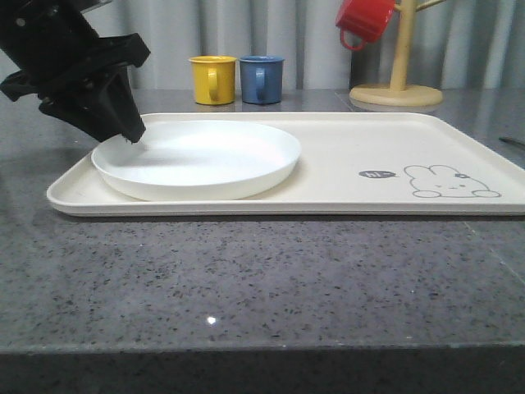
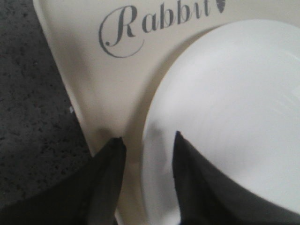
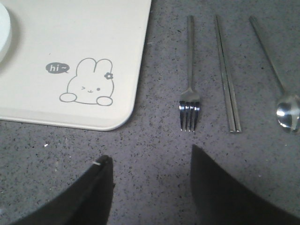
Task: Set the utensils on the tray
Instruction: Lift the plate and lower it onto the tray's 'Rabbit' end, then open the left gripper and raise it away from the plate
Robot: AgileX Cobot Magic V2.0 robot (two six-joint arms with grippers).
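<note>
My left pincer (image 2: 146,140) is open a little around the rim of the white plate (image 1: 197,156), which sits on the tray (image 1: 361,148). My right pincer (image 3: 150,161) is open wide over the bench (image 3: 154,150), near the fork (image 3: 189,103), chopsticks (image 3: 227,79) and spoon (image 3: 287,112).

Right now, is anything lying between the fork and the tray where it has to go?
Nothing visible is. In the right wrist view the fork lies on bare grey counter beside the tray, with the chopsticks and spoon on its far side. The open right gripper hovers over bare counter near it.
</note>
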